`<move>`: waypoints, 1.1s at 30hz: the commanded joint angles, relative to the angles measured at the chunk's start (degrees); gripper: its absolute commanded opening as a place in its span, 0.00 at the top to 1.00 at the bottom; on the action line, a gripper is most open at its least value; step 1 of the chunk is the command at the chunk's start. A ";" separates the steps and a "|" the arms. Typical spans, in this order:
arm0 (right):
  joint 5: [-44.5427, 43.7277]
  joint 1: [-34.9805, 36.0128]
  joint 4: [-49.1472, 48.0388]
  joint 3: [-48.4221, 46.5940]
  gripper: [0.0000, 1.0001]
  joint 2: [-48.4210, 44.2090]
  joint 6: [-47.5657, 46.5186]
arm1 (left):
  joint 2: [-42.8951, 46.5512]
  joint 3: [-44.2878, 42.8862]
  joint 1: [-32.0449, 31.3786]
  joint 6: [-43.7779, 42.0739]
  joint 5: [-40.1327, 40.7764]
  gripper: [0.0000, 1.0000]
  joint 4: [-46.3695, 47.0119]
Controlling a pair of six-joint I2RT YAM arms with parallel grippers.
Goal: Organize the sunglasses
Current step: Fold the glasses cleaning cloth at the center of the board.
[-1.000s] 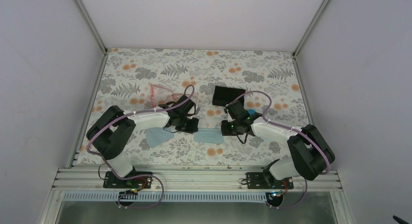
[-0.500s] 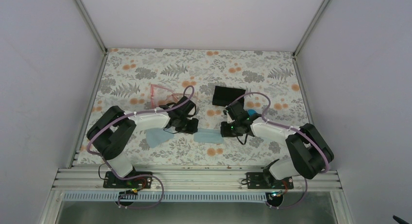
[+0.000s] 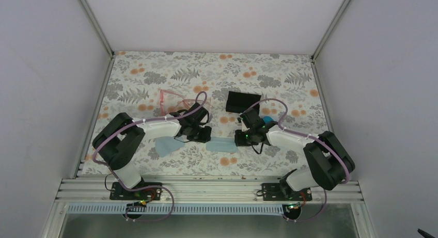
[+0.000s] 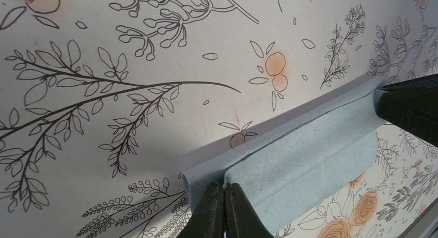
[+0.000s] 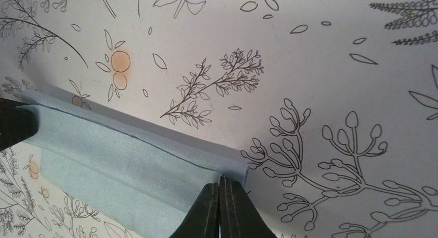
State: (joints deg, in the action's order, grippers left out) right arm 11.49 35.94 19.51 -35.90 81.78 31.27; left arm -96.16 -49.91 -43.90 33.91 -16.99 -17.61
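Grey walls (image 3: 46, 67); floral tabletop (image 3: 155, 67); blue cloth (image 3: 222, 144).

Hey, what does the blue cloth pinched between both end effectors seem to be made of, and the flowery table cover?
Blue cloth: soft matte fabric, probably microfibre or suede-like; it shows a fuzzy nap and folds limply. Table cover: smooth printed sheet, maybe vinyl or coated paper; flat, no visible weave.

Thin pink-red plastic bag lies flat on table (image 3: 155, 67), left of ctr, untouched.
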 commanded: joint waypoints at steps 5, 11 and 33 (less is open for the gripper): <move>3.09 0.36 -2.52 1.52 0.96 1.62 -1.41 | -0.96 1.09 -0.31 0.54 0.42 0.97 0.74; 8.71 0.44 -4.07 2.08 0.89 0.67 -3.08 | -0.35 1.05 -0.46 -0.02 -0.34 0.80 1.01; 10.66 0.82 -2.37 -0.31 0.77 -3.89 -1.78 | 8.36 2.50 -1.98 -0.13 3.27 0.84 1.49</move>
State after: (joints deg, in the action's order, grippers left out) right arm 23.51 36.32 17.82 -33.04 75.16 28.64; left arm -85.49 -45.93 -45.67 33.61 -13.30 -18.90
